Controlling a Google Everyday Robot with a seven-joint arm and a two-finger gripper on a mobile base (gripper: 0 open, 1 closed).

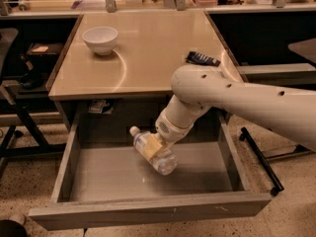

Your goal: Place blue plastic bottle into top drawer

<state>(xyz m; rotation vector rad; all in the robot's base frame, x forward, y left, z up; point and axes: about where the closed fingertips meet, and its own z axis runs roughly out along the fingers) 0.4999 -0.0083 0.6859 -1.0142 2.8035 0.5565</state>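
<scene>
- top drawer (148,212) pulled fully open toward the near side, plain grey front panel nearest, side walls running back under the desk (158,48)
- drawer floor bare grey w/ pale scuffs, esp. L of ctr
- blue plastic bottle (166,163) inside the drawer's span, approx mid-width, toward the far half; tilted, white cap up & to the far L, clear base down & to the near R; can't tell if the base touches the drawer floor
- gripper (154,146) in the drawer opening, just below the desk's near edge, pinching the bottle around its middle; one tan finger pad (151,143) lies across the label
- arm (237,98) white, thick, comes in from the R, elbow over the desk's near R edge, wrist bends down into the drawer
- dark blue packet (202,59) flat on the desk, R side, just beyond the elbow
- white bowl (100,38) upright on the desk, far L, well apart from the packet
- speckled floor (29,181) either side of the drawer
</scene>
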